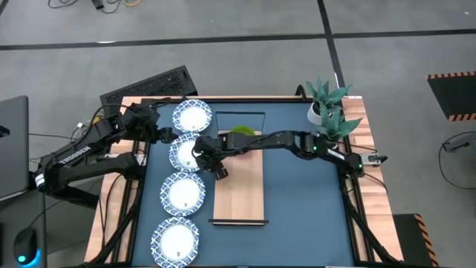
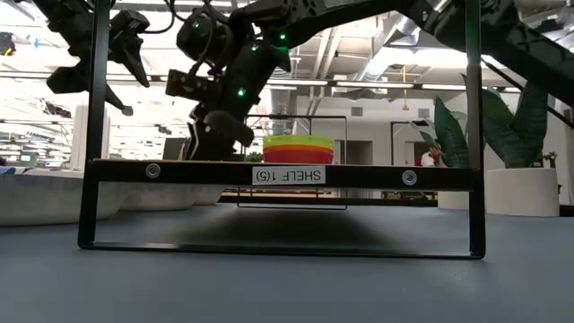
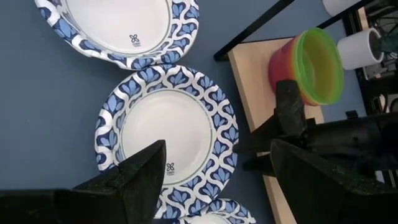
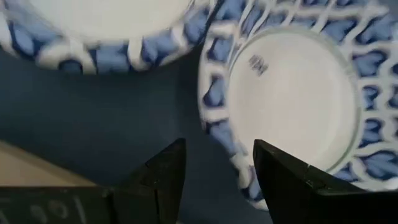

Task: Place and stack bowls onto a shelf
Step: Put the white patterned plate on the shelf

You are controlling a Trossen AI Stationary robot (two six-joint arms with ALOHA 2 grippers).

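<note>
Four white dishes with blue patterned rims lie in a row on the blue table left of the wooden shelf point(image 1: 239, 186); the second from the far end is dish point(image 1: 184, 152), dish point(image 3: 166, 137), dish point(image 4: 292, 93). A nested stack of small bowls point(image 1: 242, 132), bowls point(image 3: 311, 65), bowls point(image 2: 299, 147), green on top of yellow and red, sits on the shelf's far end; no purple bowl shows. My right gripper point(image 1: 210, 164), point(image 4: 214, 180) is open, low at that dish's shelf-side rim, one finger over the dish and one over the table. My left gripper point(image 1: 163, 135), point(image 3: 214, 180) hovers open above the same dish.
A potted plant point(image 1: 327, 108) stands at the table's far right corner. The shelf's black frame point(image 2: 287, 173) crosses the low view. A black slab lies beyond the far left edge. The shelf's middle and near end are bare wood.
</note>
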